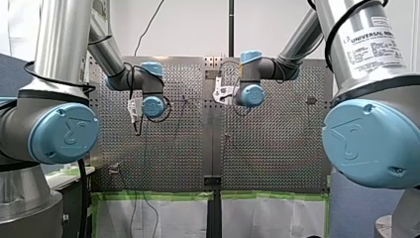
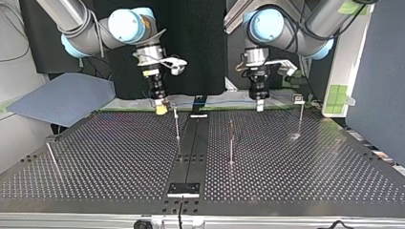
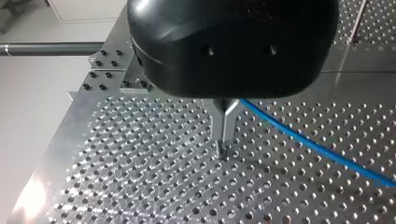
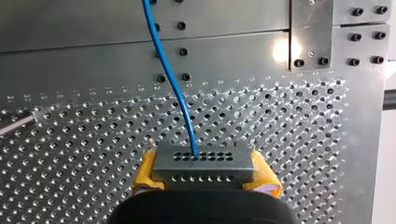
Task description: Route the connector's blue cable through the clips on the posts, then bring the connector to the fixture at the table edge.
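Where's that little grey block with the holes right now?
In the right wrist view, the grey connector block sits between the yellow pads of my right hand, above the perforated metal table, with the blue cable leading ahead from it.

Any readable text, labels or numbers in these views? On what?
"UNIVERSAL ROB": white label on my right arm, front view; rest unreadable, smaller lines blurred.
Numerals along the table's hole rows, right wrist view: too small to read.
Nothing else legible.
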